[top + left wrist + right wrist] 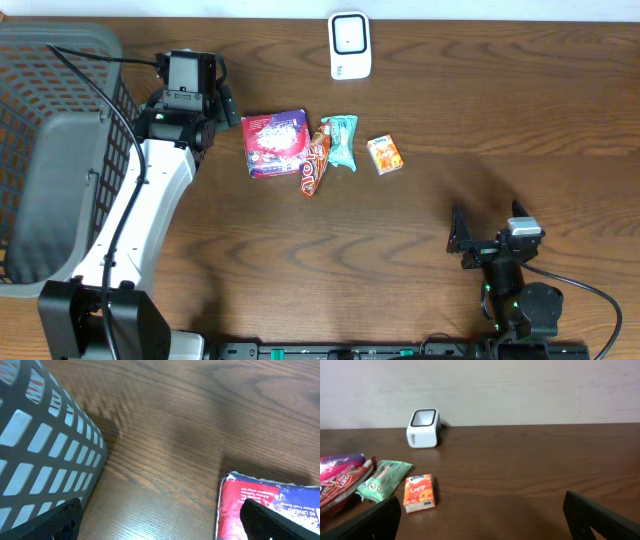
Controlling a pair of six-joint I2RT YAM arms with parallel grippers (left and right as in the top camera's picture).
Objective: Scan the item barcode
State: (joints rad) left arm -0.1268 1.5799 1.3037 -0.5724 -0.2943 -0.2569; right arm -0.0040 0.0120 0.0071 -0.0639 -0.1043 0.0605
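Wooden table [450,120] holds four packets [275,143], one scanner [350,45], one basket [60,42].

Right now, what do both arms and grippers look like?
The left arm has a white link, black joints and a black cable along it. The right arm is black with green lights and a black cable. Black fingers on the left gripper and right gripper.

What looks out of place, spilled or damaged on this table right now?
Nothing spilled or damaged. Only the snack bar lies askew, wedged between the purple pack and the teal packet, touching or overlapping both. The scanner stands upright; the small orange box lies apart.
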